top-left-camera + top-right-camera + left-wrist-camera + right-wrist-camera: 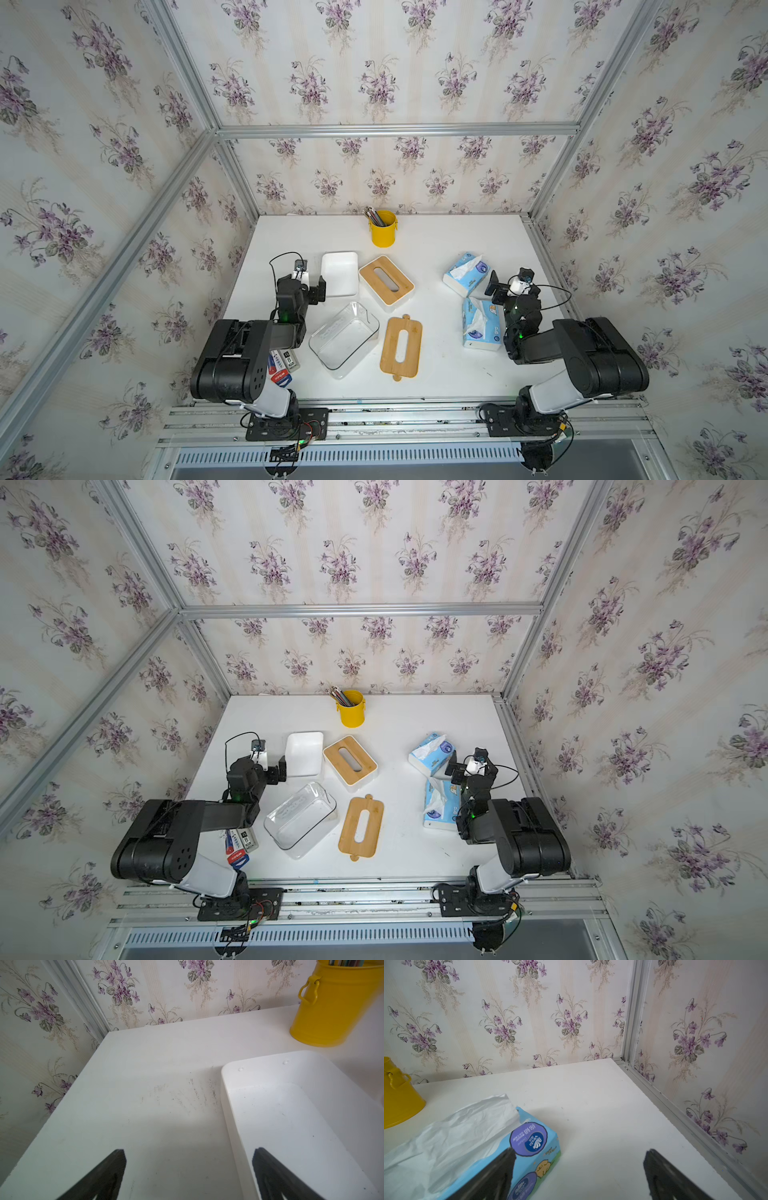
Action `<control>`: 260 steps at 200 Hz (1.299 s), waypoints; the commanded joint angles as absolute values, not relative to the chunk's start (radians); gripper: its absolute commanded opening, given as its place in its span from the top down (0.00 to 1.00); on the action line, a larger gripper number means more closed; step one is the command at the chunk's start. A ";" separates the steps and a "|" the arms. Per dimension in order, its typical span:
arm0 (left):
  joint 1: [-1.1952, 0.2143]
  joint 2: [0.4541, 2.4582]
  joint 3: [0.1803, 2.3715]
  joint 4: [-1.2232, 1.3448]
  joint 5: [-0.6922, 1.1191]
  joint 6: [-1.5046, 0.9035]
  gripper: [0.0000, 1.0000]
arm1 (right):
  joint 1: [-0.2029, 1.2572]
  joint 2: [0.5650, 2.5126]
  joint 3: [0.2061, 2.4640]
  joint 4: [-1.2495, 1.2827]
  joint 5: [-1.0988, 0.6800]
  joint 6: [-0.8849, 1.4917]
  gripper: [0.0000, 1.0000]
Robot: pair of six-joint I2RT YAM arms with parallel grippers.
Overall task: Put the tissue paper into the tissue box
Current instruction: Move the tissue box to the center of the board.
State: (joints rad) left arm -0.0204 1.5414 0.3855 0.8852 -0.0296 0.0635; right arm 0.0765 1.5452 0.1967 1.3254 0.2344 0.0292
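Note:
Two blue tissue paper packs lie on the table's right side, a far one (pixel 465 274) (pixel 533 1147) and a near one (pixel 482 326), each with a white sheet sticking out. Mid-table stand an open white tissue box (pixel 340 274) (pixel 291 1126), a white box with its bamboo lid on (pixel 386 282), a clear box (pixel 344 338) and a loose bamboo lid (pixel 401 347). My left gripper (pixel 312 286) (pixel 190 1152) is open, astride the left wall of the open white box. My right gripper (pixel 500 287) (pixel 581 1151) is open beside the far pack, holding nothing.
A yellow pencil cup (pixel 382 228) (pixel 332 1005) stands at the table's back edge. Small cards and packets (pixel 282 365) lie under my left arm. Wallpapered walls with aluminium rails (pixel 675 1105) close in the table's left, back and right.

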 commanded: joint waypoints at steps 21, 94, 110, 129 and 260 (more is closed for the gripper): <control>-0.021 1.544 0.390 0.894 -0.028 0.066 0.01 | 0.077 1.546 0.201 1.347 0.232 0.032 0.00; -0.020 1.544 0.390 0.896 -0.028 0.066 0.01 | 0.076 1.546 0.201 1.346 0.231 0.032 0.00; -0.020 1.545 0.390 0.895 -0.028 0.067 0.01 | 0.077 1.545 0.202 1.346 0.232 0.032 0.00; -0.021 1.545 0.390 0.894 -0.028 0.067 0.01 | 0.077 1.546 0.201 1.346 0.231 0.032 0.00; -0.005 1.129 0.653 0.051 -0.203 -0.299 0.01 | 0.109 1.010 0.456 0.529 0.230 0.260 0.03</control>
